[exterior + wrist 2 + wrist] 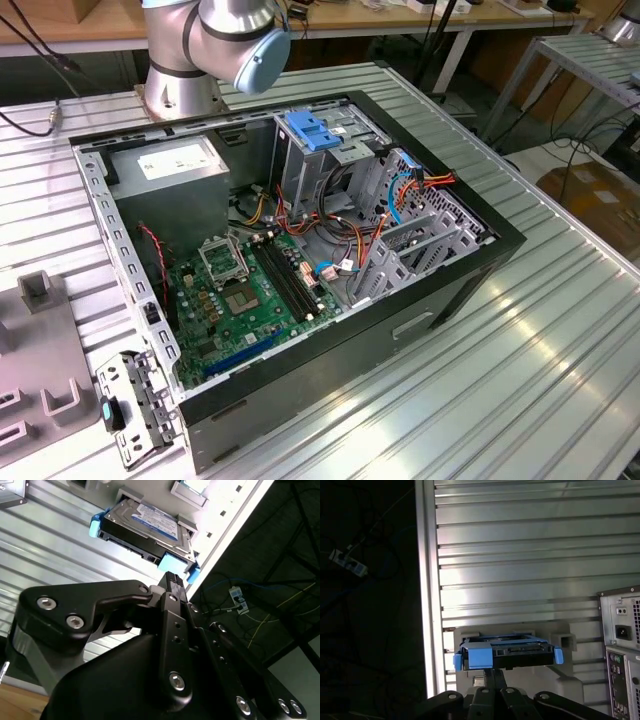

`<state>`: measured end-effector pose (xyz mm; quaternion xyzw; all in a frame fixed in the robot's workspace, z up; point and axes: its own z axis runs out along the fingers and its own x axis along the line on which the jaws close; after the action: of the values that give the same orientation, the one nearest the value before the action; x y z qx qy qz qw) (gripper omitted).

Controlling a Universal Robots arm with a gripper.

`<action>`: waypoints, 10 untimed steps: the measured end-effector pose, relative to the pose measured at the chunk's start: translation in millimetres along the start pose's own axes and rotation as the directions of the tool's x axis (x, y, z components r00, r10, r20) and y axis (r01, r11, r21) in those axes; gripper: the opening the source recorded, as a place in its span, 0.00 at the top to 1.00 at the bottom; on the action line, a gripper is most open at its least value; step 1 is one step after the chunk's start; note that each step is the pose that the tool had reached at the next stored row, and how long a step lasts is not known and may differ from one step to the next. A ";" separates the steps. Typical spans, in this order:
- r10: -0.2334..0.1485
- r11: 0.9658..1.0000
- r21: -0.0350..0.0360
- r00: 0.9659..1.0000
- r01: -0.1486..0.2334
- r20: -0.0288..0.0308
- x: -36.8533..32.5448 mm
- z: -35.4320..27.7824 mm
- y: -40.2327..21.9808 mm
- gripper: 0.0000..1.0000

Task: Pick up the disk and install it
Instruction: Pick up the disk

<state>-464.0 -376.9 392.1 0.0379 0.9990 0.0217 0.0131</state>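
The claw (172,579) is clenched, its tips drawn together, and points at the disk (150,522). In the second wrist view the tips sit just short of the blue rail (176,562) at the disk's near end. Whether they touch it I cannot tell, and nothing is seen pinched between them.

The disk lies flat in a grey holder (562,680) on the ribbed desk (520,555), close to the desk's edge. Its label faces up (white with a blue band). Blue rails run along both its sides. In the first wrist view its dark end face (520,657) fronts the claw (493,672), and the rear panel of the case (620,630) stands near the holder.

In the exterior view the case (400,330) lies open on the desk (560,350), its inside facing up. Inside are a green board (240,290), a grey box (170,160) with a small white sticker, and a blue latch plate (313,130) atop the drive cage. Loose red, yellow and orange wires run between them. The arm (230,40) rises from its base behind the case.
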 end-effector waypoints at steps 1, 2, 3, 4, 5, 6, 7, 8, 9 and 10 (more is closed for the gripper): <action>0.000 1.000 0.000 1.000 0.000 0.000 0.3 0.0 0.0 0.89; 0.000 1.000 0.000 1.000 0.000 0.000 0.3 0.0 0.0 0.89; 0.000 1.000 0.000 1.000 0.000 0.000 0.3 0.0 0.0 0.89; 0.000 1.000 0.000 1.000 0.000 0.000 0.4 0.0 0.0 0.89; 0.000 1.000 0.000 1.000 0.000 0.000 0.4 0.0 0.0 0.89; 0.000 1.000 0.000 1.000 0.000 0.000 0.4 0.0 0.0 0.89; 0.000 1.000 0.000 1.000 0.000 0.000 0.5 0.0 0.0 0.89; 0.000 1.000 0.000 1.000 0.000 0.000 0.5 0.0 0.0 0.89; 0.000 1.000 0.000 1.000 0.000 0.000 0.5 0.0 0.0 0.89; 0.000 1.000 0.000 1.000 0.000 0.000 0.6 0.0 0.0 0.89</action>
<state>-464.6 -376.9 392.1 0.0379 0.9990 0.0217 0.0131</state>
